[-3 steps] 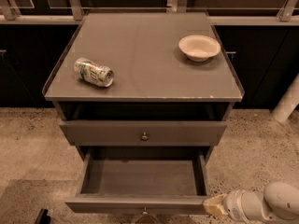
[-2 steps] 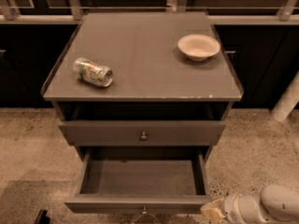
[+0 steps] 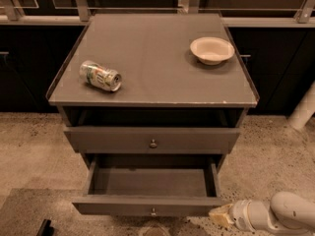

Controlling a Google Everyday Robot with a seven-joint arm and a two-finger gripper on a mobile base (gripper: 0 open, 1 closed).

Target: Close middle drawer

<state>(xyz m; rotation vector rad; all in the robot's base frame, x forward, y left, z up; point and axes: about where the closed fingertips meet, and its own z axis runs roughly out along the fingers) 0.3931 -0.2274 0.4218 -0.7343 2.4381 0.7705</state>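
The middle drawer [image 3: 150, 182] of the grey cabinet is pulled far out: a wide shallow empty tray with a low flat front [image 3: 113, 206] and a small round knob [image 3: 153, 211]. Above it, the taller-fronted top drawer [image 3: 152, 140] stands out a little. The lowest drawer is the open one. My gripper [image 3: 221, 215], on a white arm [image 3: 275, 215], comes in from the bottom right, low near the floor. Its yellowish tip sits just beside the right end of the middle drawer's front.
On the cabinet top [image 3: 152, 48] a can [image 3: 100, 75] lies on its side at the left and a white bowl [image 3: 212, 49] stands at the back right. Speckled floor [image 3: 29, 151] surrounds the cabinet. A white post [image 3: 304, 109] stands at the right.
My gripper has shifted slightly left, closer to the right front corner of the middle drawer. The drawer has been pushed in a little.
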